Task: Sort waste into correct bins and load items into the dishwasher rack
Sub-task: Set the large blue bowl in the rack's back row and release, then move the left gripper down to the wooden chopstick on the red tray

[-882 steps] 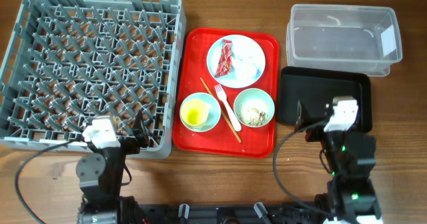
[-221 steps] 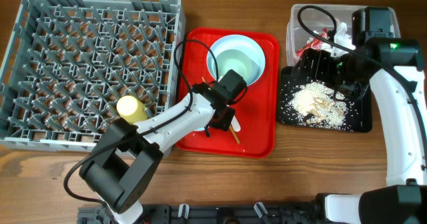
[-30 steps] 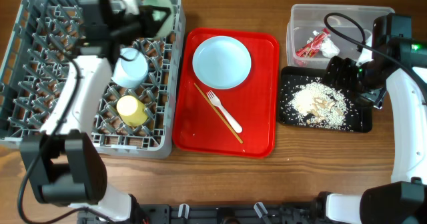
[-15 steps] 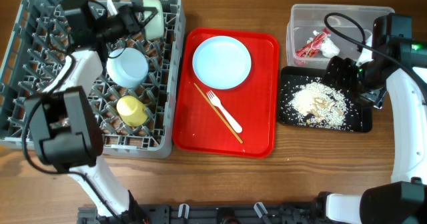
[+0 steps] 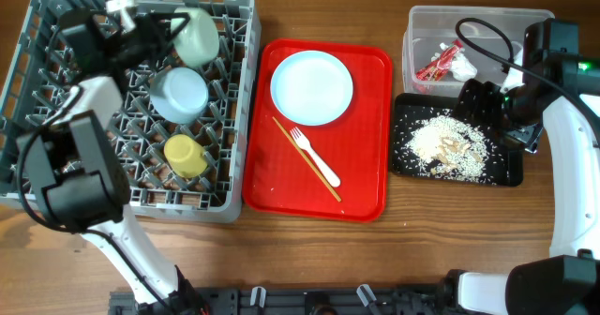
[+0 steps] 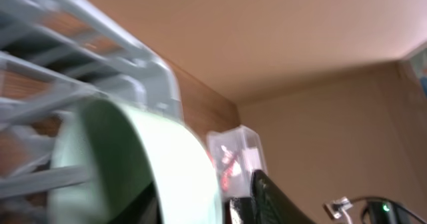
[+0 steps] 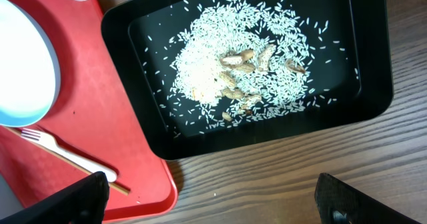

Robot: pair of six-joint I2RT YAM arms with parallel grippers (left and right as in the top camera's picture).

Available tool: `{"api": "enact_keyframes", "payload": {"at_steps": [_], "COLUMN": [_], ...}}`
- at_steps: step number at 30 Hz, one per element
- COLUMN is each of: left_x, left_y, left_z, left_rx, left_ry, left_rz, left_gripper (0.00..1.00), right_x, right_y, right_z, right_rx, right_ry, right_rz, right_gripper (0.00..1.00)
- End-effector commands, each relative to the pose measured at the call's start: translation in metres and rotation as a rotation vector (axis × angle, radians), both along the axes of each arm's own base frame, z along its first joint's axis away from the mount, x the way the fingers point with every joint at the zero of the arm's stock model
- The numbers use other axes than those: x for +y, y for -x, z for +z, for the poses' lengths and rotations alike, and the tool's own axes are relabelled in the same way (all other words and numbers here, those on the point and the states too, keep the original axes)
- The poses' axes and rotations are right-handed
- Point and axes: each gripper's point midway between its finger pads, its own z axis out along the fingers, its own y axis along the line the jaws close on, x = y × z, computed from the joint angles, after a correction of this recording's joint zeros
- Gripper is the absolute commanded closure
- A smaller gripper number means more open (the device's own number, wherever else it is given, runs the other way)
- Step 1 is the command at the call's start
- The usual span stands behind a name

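Note:
The grey dishwasher rack [image 5: 56, 118] holds a yellow cup [image 5: 187, 156], an upturned pale bowl [image 5: 181, 93] and a second pale green bowl [image 5: 195, 36] on its side at the back. My left gripper [image 5: 161, 30] [image 6: 213, 209] stands open astride that bowl's rim [image 6: 193, 177], with a gap at the right finger [image 6: 270, 197]. The white plate [image 5: 312, 87], fork [image 5: 317, 160] and chopsticks [image 5: 302, 156] lie on the red tray [image 5: 366, 193]. Rice scraps [image 5: 445, 148] [image 7: 233, 71] fill the black tray [image 7: 363, 57]. My right gripper [image 5: 483, 104] [image 7: 213, 211] hangs wide open and holds nothing.
The clear tub [image 5: 483, 34] at the back right holds the red wrapper [image 5: 434, 64] and white tissue [image 5: 461, 67]. Bare wooden table [image 5: 441, 240] runs along the front. The right arm's cable loops over the tub.
My left gripper carried the green bowl well to the left into the rack's back row, and its jaws have parted from the rim. The right arm has moved and turned.

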Motion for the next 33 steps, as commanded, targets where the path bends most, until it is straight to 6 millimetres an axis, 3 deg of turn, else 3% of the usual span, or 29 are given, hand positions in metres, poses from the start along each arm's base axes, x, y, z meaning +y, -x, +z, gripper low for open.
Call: {"api": "enact_keyframes", "payload": {"at_steps": [1,2,4,5,12,17,21,26,33], "left_x": [0.031,0.038,0.049,0.055,0.088,0.086,0.07,0.042,-0.024], "left_y": [-0.001,0.0,0.0,0.001,0.009,0.014,0.016,0.026,0.068], "left_z": [-0.003,-0.003,-0.003,-0.003,0.015,0.044,0.056,0.045,0.055], "left_rx": [0.0,0.001,0.0,0.0,-0.029,-0.065,-0.033,0.058,0.19], "left_ry": [-0.002,-0.002,-0.002,-0.002,-0.003,-0.028,-0.077,-0.29,-0.554], "left_rz": [0.06,0.074,0.095,0.106,0.159,0.172,0.204,0.261,0.284], "left_gripper": [0.42,0.29,0.16,0.0,0.0,0.0,0.0,0.0,0.0], "right_x": [0.0,0.0,0.0,0.0,0.0,0.0,0.0,0.0,0.0], "right_y": [-0.002,-0.002,-0.002,-0.002,-0.002,-0.002,-0.002,-0.002,-0.001], "right_z": [0.01,0.01,0.01,0.01,0.01,0.01,0.01,0.01,0.01], "right_rx": [-0.035,-0.035,-0.035,-0.034,-0.033,-0.033,-0.034,-0.034,-0.032], "right_ry": [0.003,0.003,0.003,0.003,0.003,0.003,0.004,0.005,0.008], "right_rz": [0.008,0.007,0.007,0.008,0.008,0.01,0.01,0.019,0.035], "right_gripper": [0.0,0.0,0.0,0.0,0.0,0.0,0.01,0.0,0.0]}}
